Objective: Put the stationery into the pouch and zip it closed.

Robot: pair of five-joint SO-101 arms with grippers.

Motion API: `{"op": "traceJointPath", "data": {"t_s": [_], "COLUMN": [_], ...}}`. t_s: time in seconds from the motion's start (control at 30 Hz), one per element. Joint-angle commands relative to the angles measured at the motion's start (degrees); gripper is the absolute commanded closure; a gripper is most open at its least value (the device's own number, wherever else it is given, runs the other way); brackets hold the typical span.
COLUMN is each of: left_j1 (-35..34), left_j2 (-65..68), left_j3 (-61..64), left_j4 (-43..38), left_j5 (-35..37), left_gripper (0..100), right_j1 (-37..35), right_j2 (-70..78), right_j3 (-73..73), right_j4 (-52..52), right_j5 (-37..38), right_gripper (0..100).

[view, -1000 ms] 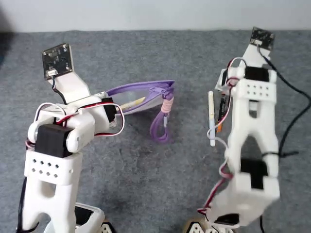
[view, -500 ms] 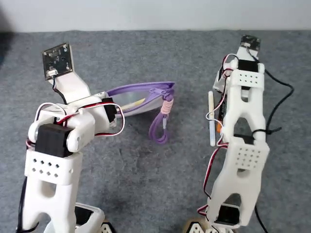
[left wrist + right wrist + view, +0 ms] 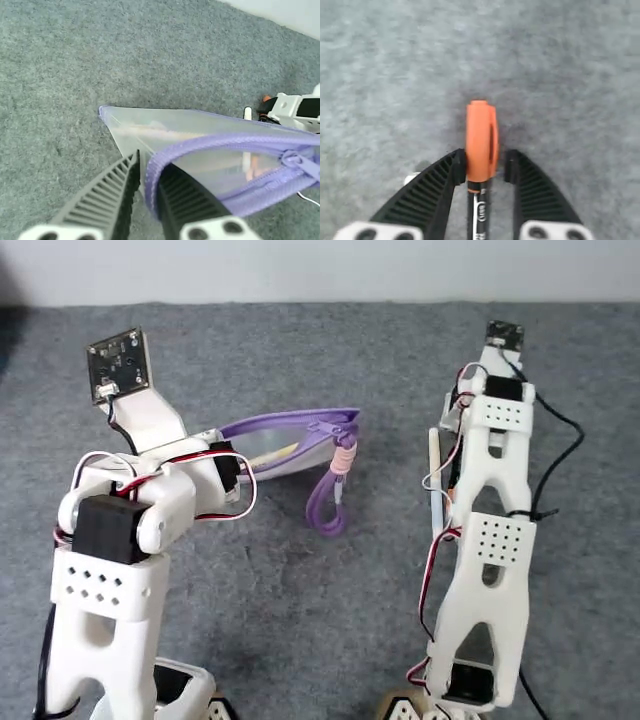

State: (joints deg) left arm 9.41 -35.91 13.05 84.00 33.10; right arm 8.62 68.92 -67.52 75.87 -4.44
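Note:
A clear pouch (image 3: 285, 448) with a purple zip edge lies at the table's middle, its purple strap (image 3: 328, 505) looped beside it. My left gripper (image 3: 238, 468) is shut on the pouch's near zip edge (image 3: 165, 155); something pale and long lies inside the pouch (image 3: 150, 131). My right arm (image 3: 495, 530) stretches over two pens: a white pen (image 3: 435, 475) and a black pen with an orange cap (image 3: 480, 142). The right gripper (image 3: 482, 157) is open, its fingers (image 3: 447, 175) low on either side of the orange cap, one touching it.
Grey carpet-like cloth (image 3: 300, 360) covers the table. The zip slider (image 3: 295, 160) sits at the pouch's far end, toward the right arm. The white pen's tip (image 3: 412, 177) lies just beside my right gripper's finger. A pale wall (image 3: 320, 270) bounds the back.
My right arm has unfolded and stretched forward and down over the pens. The left arm and the pouch have stayed still.

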Motion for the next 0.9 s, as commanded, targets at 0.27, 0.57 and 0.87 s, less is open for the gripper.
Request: {"op": "traceJointPath", "data": {"t_s": [0.27,0.57,0.87], "left_j1": [0.4,0.4,0.4], "left_j2": [-0.3,-0.3,-0.3], "left_j3": [-2.2,-2.2,-2.2], "left_j4": [-1.8,-1.9,-1.9], "left_j5": [0.4,0.4,0.5], "left_gripper": [99,99,99], "right_j1": [-0.1,-0.8,-1.9], "right_j2": [0.0,-5.8,-30.1], "right_j3": [-20.0,-27.4,-6.8], "right_j4": [18.4,27.1,27.3], "right_j5": [1.7,4.8,4.8], "right_gripper": [99.1,99.1,99.1]}}
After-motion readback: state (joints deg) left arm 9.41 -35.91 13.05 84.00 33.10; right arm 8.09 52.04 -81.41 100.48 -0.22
